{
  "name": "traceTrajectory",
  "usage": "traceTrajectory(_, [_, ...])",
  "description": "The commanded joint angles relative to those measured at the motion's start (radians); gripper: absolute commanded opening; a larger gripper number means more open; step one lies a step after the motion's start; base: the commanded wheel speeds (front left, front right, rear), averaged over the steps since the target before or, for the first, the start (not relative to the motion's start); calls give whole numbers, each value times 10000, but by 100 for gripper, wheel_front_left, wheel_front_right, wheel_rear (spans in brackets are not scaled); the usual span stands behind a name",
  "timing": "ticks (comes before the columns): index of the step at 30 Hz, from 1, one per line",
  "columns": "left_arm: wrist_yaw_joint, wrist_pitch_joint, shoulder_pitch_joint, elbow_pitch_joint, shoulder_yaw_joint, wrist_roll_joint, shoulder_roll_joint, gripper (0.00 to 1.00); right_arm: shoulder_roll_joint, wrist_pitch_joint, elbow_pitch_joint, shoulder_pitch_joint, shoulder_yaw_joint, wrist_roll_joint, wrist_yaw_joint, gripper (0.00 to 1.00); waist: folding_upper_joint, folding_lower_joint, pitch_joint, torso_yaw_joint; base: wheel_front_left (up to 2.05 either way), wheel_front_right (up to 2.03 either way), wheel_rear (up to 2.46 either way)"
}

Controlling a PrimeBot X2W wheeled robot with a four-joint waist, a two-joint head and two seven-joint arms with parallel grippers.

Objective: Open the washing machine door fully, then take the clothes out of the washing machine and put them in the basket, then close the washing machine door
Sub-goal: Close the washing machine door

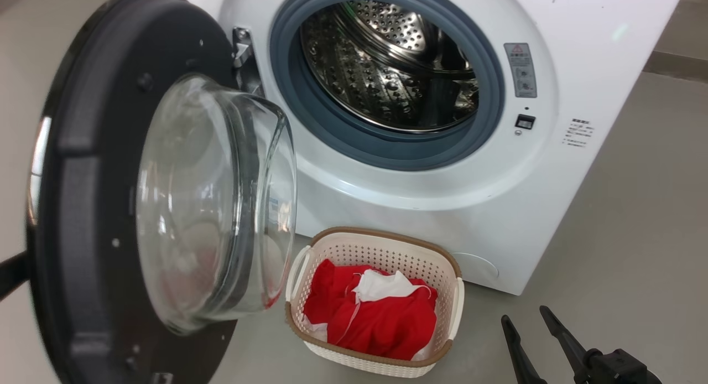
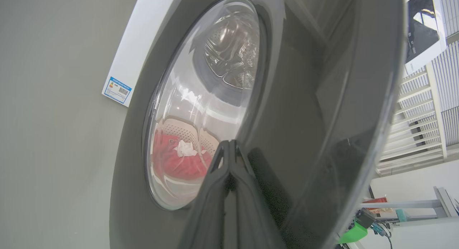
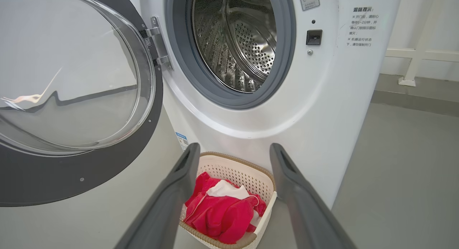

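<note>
- Step in hand, as I judge it: shutting the washing machine door (image 1: 210, 207). This is the last step, since the door stands swung out to the left of the washing machine (image 1: 431, 207) and no clothes show inside.
- Nearest, the right fingers (image 1: 550, 322) hang spread wide and empty, low in front of the washing machine's right corner, above the floor (image 1: 636, 234).
- The left fingers (image 2: 229, 152) are pressed together with nothing between them. They sit on the outer side of the door, tips by its glossy black rim just beside the window; I cannot tell whether they touch it.
- The next move, I think, calls for a steady push on that outer face, well away from the hinge (image 1: 241, 46). The door must swing round until it meets the latch socket (image 1: 525, 121) on the washing machine's front, right of the opening.
- The basket (image 1: 381, 233) stands on the floor just in front of the washing machine, below the opening. The clothes (image 1: 376, 312) are heaped inside it, red with a white patch on top.
- Possible obstacle: the basket's left handle lies close under the door's bulging glass. It looks low enough for the door to pass over, but that is worth watching.
- Farther in, the grey rubber ring (image 1: 310, 124) frames the steel drum (image 1: 387, 68), bare as far as can be seen.
- A warning label (image 1: 520, 68) sits right of the opening, and a blue sticker (image 2: 117, 91) on the washing machine's side.
</note>
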Motion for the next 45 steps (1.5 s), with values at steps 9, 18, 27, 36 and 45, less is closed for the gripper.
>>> traceTrajectory(9, [-71,-25,-40,-2248,77,-257,-262,0,-53,-67,-301,-162,217,102,65,100,-1,0,16,-736,0,0,0])
traceTrajectory(18, [-71,-699,-424,-3039,-640,94,-982,0,-53,-67,-316,-75,195,123,65,100,-1,0,-12,-1082,0,0,0])
traceTrajectory(27, [-71,-1626,-115,-2577,-707,520,-941,0,-53,-67,-344,-121,188,139,65,100,-1,0,38,-1120,0,0,0])
traceTrajectory(36, [-71,-3282,1362,-2022,-743,798,-1063,25,-53,-67,-263,-198,334,233,65,100,-1,0,-41,-870,0,0,0])
traceTrajectory(45, [-71,-4936,2640,-1608,-1017,882,-1449,100,-53,-67,-190,-348,466,282,65,100,-1,0,-127,-566,0,0,0])
